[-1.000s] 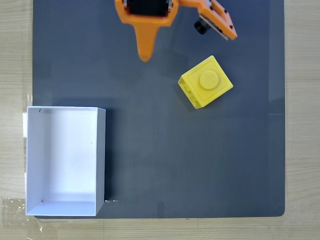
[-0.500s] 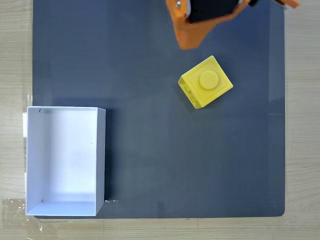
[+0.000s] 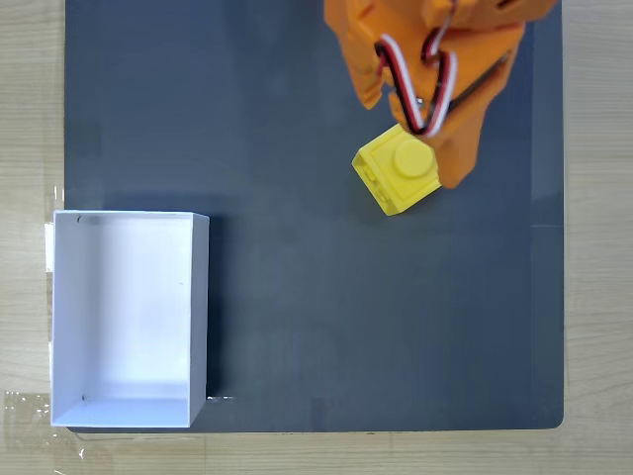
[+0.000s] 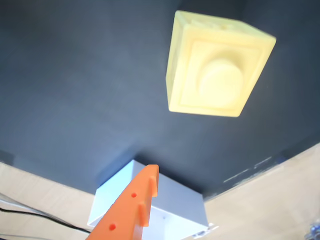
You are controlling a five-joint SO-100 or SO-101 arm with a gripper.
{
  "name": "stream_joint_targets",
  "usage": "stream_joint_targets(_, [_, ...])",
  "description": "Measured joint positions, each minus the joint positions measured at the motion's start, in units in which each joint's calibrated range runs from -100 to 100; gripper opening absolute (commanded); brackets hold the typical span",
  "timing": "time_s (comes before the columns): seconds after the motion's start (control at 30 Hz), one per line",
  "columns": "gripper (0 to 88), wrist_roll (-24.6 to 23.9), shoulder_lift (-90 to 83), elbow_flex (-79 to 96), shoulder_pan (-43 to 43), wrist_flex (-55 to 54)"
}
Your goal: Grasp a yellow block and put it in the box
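In the fixed view the yellow block (image 3: 396, 173), a brick with one round stud, lies on the dark mat right of centre, near the top. My orange gripper (image 3: 413, 139) hangs over it, open. One finger tip is above and left of the block; the other finger (image 3: 455, 163) covers its right corner. Nothing is held. The white box (image 3: 200, 297) stands empty at the lower left, far from the block. In the wrist view the yellow block (image 4: 220, 65) sits at the upper right, one orange finger (image 4: 131, 210) rises from the bottom edge, and the white box (image 4: 170, 200) shows behind it.
A dark grey mat (image 3: 297, 297) covers most of the light wooden table (image 3: 30, 119). Red, white and black wires (image 3: 420, 94) loop across the gripper. Clear tape (image 3: 25, 411) lies at the box's lower left corner. Open mat lies between block and box.
The gripper has swung from the top left to the right and come over the yellow block. Block and box have not moved.
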Motion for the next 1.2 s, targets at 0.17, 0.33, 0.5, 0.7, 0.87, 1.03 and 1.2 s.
stream_joint_targets(0.17, [56.4,-0.1,3.5,0.0,-1.7,0.0])
stream_joint_targets(0.33, [56.4,-0.1,7.4,0.0,-3.1,-0.1])
stream_joint_targets(0.5, [56.2,-0.1,12.5,0.0,-4.3,-0.1])
stream_joint_targets(0.7, [56.2,-0.1,18.3,0.0,-3.8,-0.2])
stream_joint_targets(0.87, [56.2,-0.2,23.7,0.0,-4.2,-0.3])
stream_joint_targets(1.03, [55.3,-0.2,27.1,-0.2,-4.2,-3.7])
stream_joint_targets(1.2, [40.2,-0.2,27.4,-0.2,-4.2,-7.0])
